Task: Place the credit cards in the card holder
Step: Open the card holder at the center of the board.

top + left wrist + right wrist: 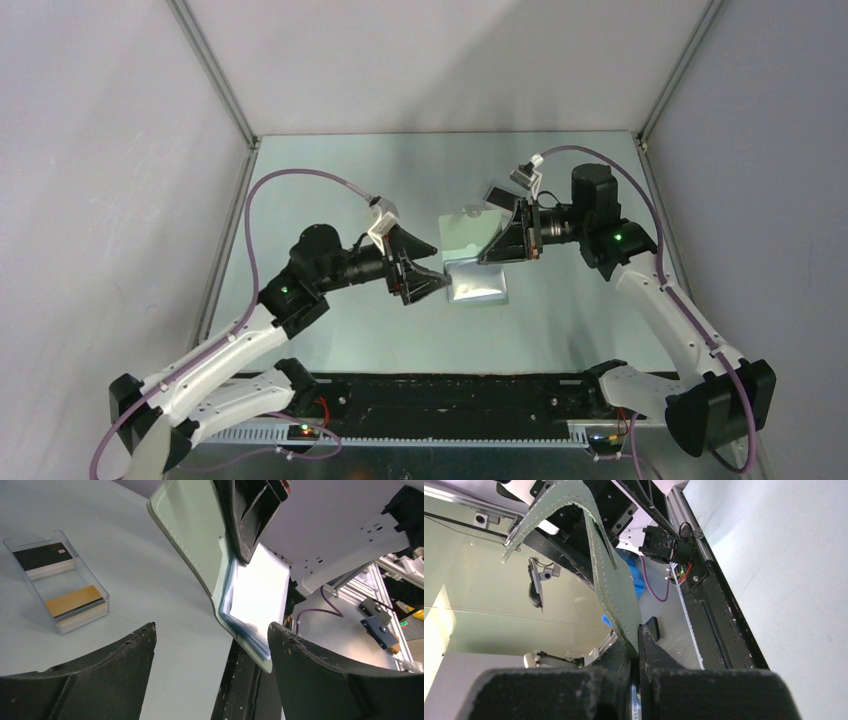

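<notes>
We see the right hand (638,632) pinching the card holder (192,540) mid-frame (hanging open), left hand (211,630) spread

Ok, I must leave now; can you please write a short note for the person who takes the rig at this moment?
Right gripper: shut on the wallet, holding it open in the air.
Left gripper: open, empty, jaws by the wallet's lower flap.
Cards: two stacks in the clear tray.
Done: wallet lifted, opened.
To do: pick cards, slide them in.
</notes>
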`<state>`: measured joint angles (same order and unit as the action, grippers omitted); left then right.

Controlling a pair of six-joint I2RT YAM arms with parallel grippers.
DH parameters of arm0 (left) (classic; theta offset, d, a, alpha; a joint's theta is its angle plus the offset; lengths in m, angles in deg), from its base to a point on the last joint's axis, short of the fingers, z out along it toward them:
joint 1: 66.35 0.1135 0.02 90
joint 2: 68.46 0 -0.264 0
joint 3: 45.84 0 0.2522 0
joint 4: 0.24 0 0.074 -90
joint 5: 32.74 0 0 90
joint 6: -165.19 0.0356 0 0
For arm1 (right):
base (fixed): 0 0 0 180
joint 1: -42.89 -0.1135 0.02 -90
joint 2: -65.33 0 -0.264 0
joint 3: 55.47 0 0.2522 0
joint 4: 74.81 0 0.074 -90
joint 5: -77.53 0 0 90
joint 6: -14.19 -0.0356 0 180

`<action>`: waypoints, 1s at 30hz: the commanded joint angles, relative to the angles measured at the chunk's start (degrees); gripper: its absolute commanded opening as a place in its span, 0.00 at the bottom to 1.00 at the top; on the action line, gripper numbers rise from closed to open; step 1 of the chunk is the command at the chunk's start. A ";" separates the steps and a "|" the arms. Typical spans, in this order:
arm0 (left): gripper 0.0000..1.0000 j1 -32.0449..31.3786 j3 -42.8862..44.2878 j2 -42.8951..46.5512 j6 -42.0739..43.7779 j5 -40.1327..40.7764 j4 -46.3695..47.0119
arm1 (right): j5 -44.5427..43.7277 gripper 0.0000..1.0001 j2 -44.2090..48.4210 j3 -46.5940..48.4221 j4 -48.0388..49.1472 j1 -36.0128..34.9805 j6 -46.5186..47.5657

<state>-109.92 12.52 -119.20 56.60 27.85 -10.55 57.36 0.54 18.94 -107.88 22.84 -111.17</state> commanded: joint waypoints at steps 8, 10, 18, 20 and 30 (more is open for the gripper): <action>0.84 0.13 0.53 -2.02 -2.49 -2.74 5.17 | 1.32 0.00 1.05 0.64 2.88 -0.93 -1.85; 0.84 0.15 -0.35 -0.84 -2.50 -2.43 5.13 | 1.52 0.00 1.22 0.70 4.45 -0.49 -3.38; 0.84 0.14 -3.95 2.50 -2.47 -0.83 5.17 | 2.76 0.00 1.25 0.64 5.80 0.19 -4.96; 0.83 0.15 -4.16 2.38 -2.64 -0.55 5.21 | 2.77 0.00 1.55 0.64 5.89 0.38 -5.17; 0.83 0.09 -1.39 -1.02 -3.12 -1.71 5.91 | 2.80 0.00 1.26 0.62 6.26 0.24 -5.44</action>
<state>-109.92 8.44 -119.09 54.18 26.85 -6.86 58.43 0.73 18.94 -103.68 23.04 -115.49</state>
